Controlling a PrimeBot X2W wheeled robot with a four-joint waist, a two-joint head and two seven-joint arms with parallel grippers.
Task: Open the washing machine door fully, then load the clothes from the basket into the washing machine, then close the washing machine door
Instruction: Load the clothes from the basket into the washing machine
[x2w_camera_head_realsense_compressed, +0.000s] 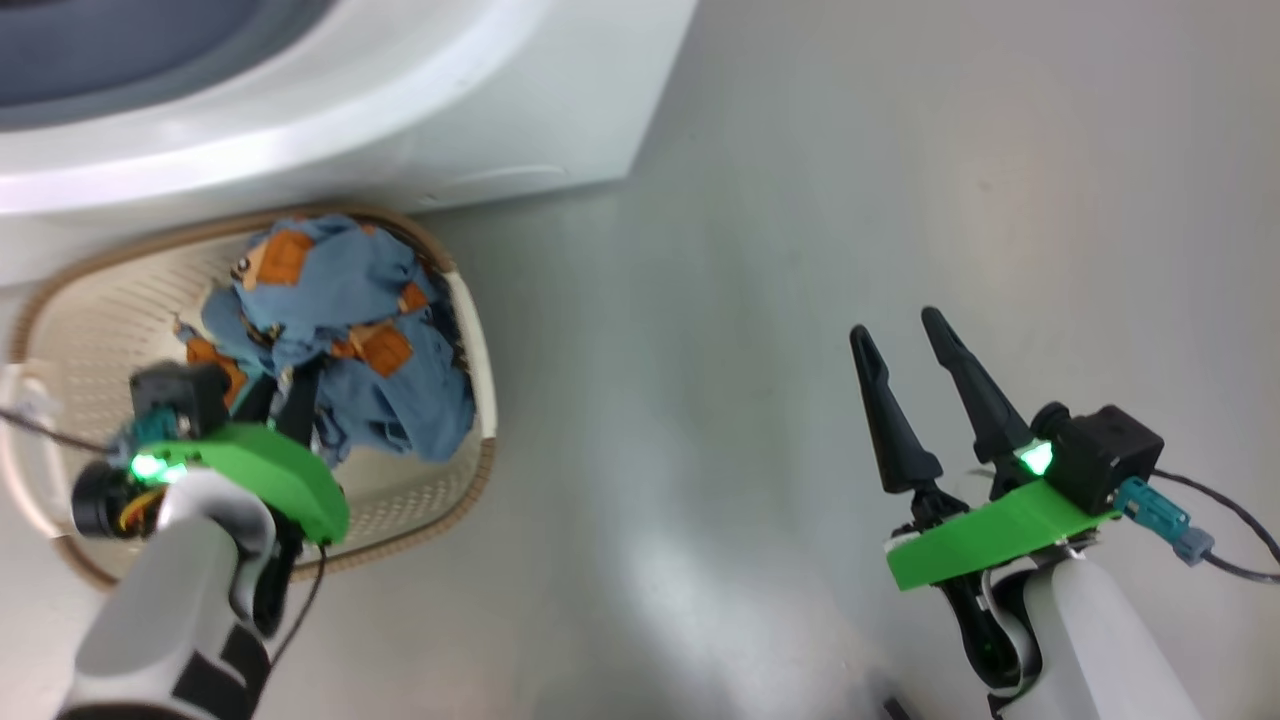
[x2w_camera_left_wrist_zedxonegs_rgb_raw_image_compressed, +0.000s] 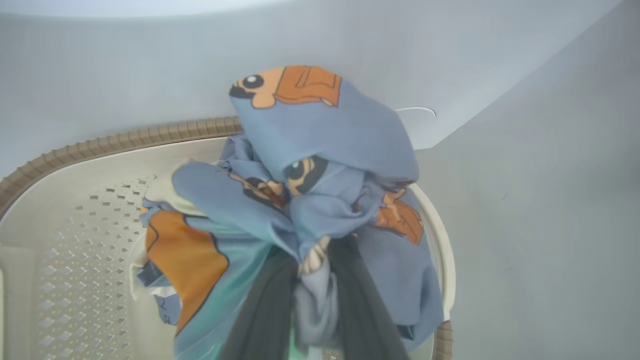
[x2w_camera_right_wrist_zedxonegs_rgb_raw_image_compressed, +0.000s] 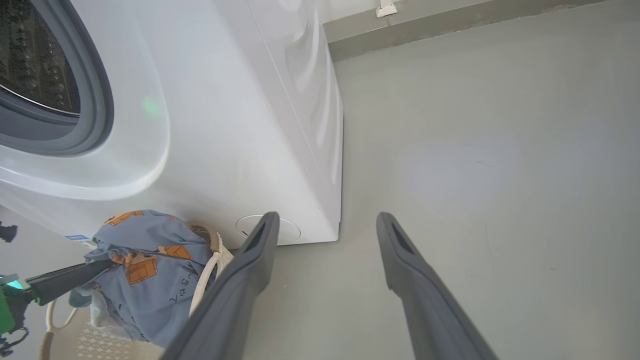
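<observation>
Left gripper (x2w_camera_left_wrist_zedxonegs_rgb_raw_image_compressed: 312, 257) pinches the clothes (x2w_camera_left_wrist_zedxonegs_rgb_raw_image_compressed: 325, 130), bunched up over the basket (x2w_camera_left_wrist_zedxonegs_rgb_raw_image_compressed: 100, 145) right at the foot of the washer (x2w_camera_right_wrist_zedxonegs_rgb_raw_image_compressed: 225, 125), seemingly ready for loading, while right gripper (x2w_camera_right_wrist_zedxonegs_rgb_raw_image_compressed: 327, 220) hangs spread wide and empty off the washer's corner.

The clothes (x2w_camera_left_wrist_zedxonegs_rgb_raw_image_compressed: 325, 130), light blue fabric with orange-brown bear prints, are bunched in one heap that rises above the brown rim of the cream perforated basket (x2w_camera_head_realsense_compressed: 100, 320). The basket stands on the floor (x2w_camera_head_realsense_compressed: 800, 250) just before the white washing machine (x2w_camera_right_wrist_zedxonegs_rgb_raw_image_compressed: 225, 125), whose steel drum (x2w_camera_right_wrist_zedxonegs_rgb_raw_image_compressed: 35, 65) shows behind the grey gasket (x2w_camera_right_wrist_zedxonegs_rgb_raw_image_compressed: 95, 100).
</observation>
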